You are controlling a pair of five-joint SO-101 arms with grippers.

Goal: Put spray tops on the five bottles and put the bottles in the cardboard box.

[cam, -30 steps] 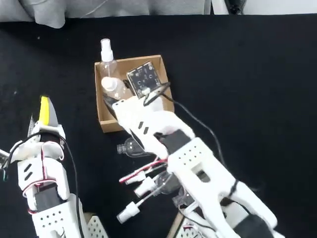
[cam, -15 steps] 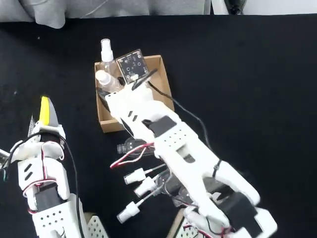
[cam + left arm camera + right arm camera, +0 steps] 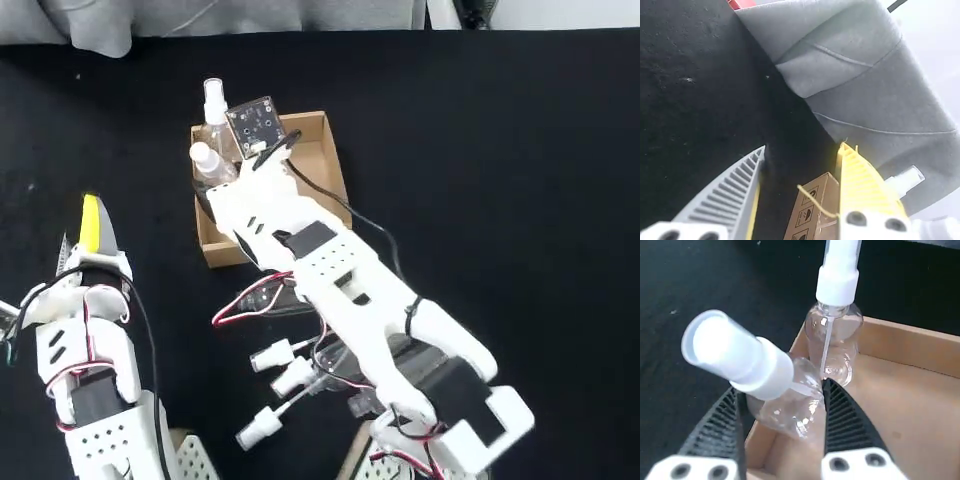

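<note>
Where the right gripper (image 3: 782, 397) hangs over the cardboard box (image 3: 912, 405), its two black fingers (image 3: 840, 410) are clamped on a clear bottle (image 3: 762, 377). The bottle lies tilted between them, with its white spray top toward the wrist. Just past the fingertips a second capped bottle (image 3: 834, 340) stands upright in the box corner. The left gripper (image 3: 802, 150) has its jaws apart, and the box lies farther off beyond them.

Right end effector (image 3: 785, 395) clamped, left end effector (image 3: 802, 146) spread
</note>
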